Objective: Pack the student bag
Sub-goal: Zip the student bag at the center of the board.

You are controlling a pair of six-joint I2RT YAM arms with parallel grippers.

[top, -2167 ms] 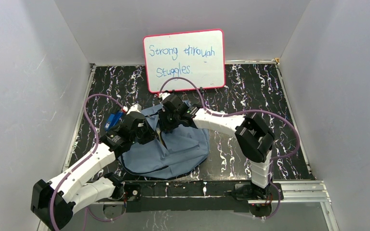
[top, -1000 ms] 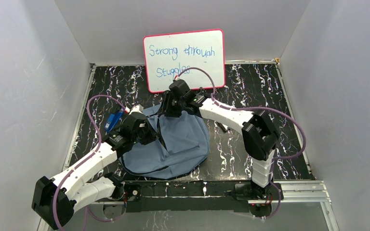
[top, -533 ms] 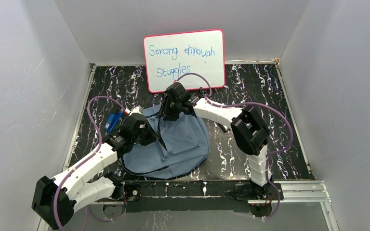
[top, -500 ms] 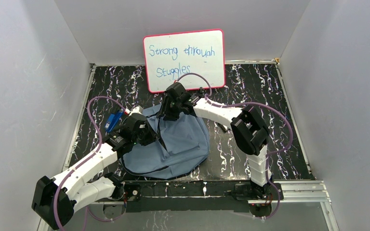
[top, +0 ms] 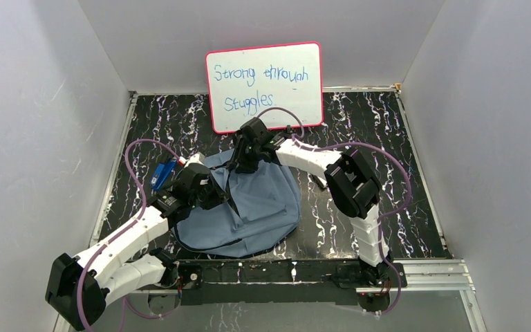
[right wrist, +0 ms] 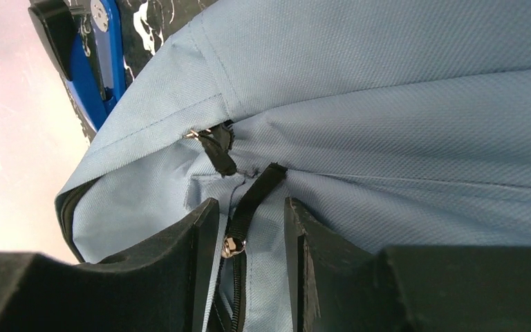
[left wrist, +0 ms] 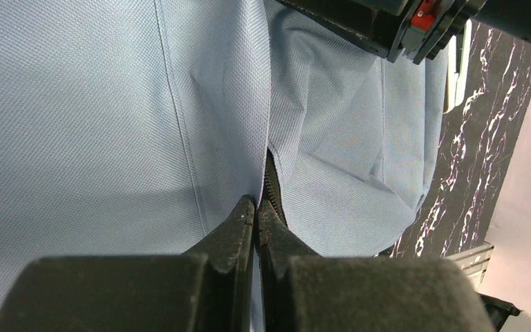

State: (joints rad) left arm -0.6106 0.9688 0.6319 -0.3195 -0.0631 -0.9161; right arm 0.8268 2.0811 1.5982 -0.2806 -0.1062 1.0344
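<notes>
The student bag (top: pixel 259 207) is a floppy grey-blue backpack lying flat on the marbled table between the arms. My left gripper (top: pixel 216 196) rests on its left part. In the left wrist view that gripper (left wrist: pixel 256 206) is shut, pinching the bag's fabric (left wrist: pixel 76 104) right beside the dark zipper (left wrist: pixel 274 190). My right gripper (top: pixel 243 164) hangs over the bag's far edge. In the right wrist view it (right wrist: pixel 249 204) is open, with the black zipper pull strap (right wrist: pixel 257 185) and metal slider (right wrist: pixel 232 246) between its fingers, the jaws not pressing on them.
A pink-framed whiteboard (top: pixel 264 86) with blue writing leans on the back wall just behind the right gripper. A blue and black object (top: pixel 162 173) lies on the table (top: pixel 359 131) at the bag's left edge, seen also in the right wrist view (right wrist: pixel 100 66). White walls enclose the sides.
The right gripper has moved closer to the bag's far edge, and the right elbow has swung left. The left arm has stayed put, still shut.
</notes>
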